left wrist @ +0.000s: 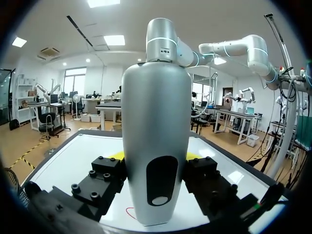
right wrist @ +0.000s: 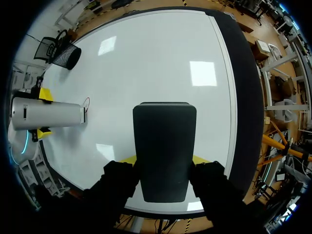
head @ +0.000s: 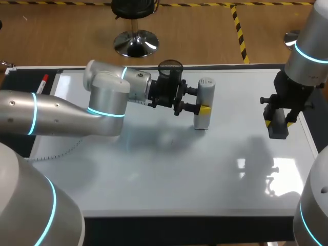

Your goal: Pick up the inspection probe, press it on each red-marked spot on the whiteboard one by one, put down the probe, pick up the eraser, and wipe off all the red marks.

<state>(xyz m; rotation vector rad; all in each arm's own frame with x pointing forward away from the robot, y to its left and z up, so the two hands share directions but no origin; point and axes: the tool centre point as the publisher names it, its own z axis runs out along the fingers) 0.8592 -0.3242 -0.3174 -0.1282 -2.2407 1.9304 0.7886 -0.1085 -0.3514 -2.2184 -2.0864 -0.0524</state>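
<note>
The silver inspection probe (head: 205, 97) stands upright on the whiteboard (head: 154, 169), its lower end on the board. My left gripper (head: 197, 101) is shut on it from both sides; in the left wrist view the probe (left wrist: 156, 97) fills the gap between the fingers of that gripper (left wrist: 156, 158). A thin red mark (left wrist: 129, 212) lies on the board beside the probe's base, and from the right wrist the red mark (right wrist: 85, 103) shows at the tip of the probe (right wrist: 46, 113). My right gripper (head: 279, 122) hovers near the board's right edge, shut on the dark eraser (right wrist: 165, 126).
A black mesh cup (head: 170, 66) stands at the board's far edge behind the left gripper. A red-capped marker (head: 42, 83) lies off the board's far left corner. The board's dark frame (right wrist: 243, 97) runs close beside the eraser.
</note>
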